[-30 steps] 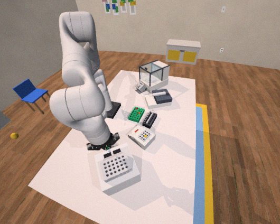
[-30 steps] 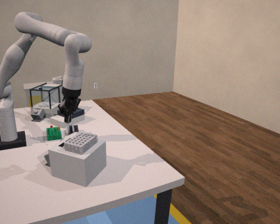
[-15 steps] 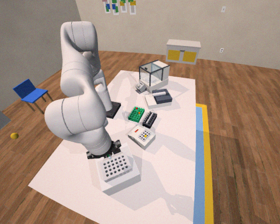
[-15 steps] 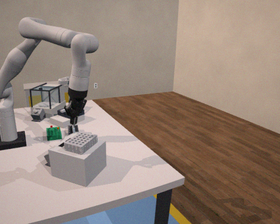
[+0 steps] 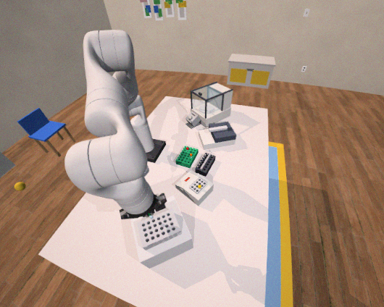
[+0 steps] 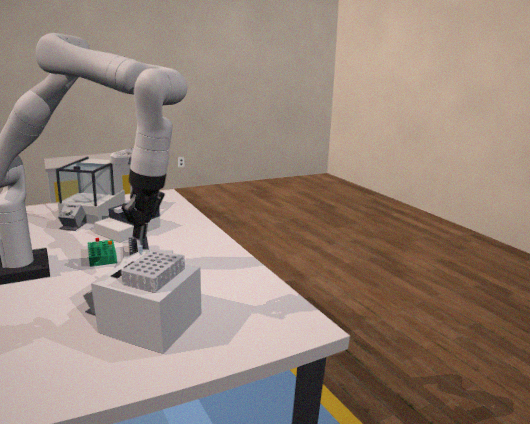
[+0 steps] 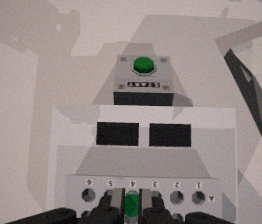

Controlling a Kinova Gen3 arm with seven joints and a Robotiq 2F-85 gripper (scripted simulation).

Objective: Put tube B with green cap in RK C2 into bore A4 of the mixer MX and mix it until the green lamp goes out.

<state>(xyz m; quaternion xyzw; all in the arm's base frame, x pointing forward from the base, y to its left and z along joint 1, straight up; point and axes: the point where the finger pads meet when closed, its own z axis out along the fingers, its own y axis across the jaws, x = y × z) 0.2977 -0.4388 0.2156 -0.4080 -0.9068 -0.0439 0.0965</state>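
My gripper (image 7: 131,204) is shut on tube B (image 7: 131,204), whose green cap shows between the fingers in the wrist view. It hangs at the front row of the mixer MX (image 5: 161,233), right over the bore marked 4, between bores 5 and 3. The tube's lower part is hidden, so I cannot tell how deep it sits. In the exterior view the gripper (image 6: 140,245) points straight down at the far edge of the mixer's grey shaking block (image 6: 153,270). The green START key (image 7: 143,63) lies on a small separate grey box by the mixer, beyond the fingers. Both lamp windows (image 7: 118,134) on the mixer's top look dark.
The green rack RK (image 5: 187,156) stands behind the mixer with red- and orange-capped tubes in it. The dry block (image 5: 194,185), black magnet block (image 5: 205,163), spectrophotometer (image 5: 217,135) and glass-walled balance (image 5: 210,101) follow in a row. The arm's base (image 6: 20,265) is at the left.
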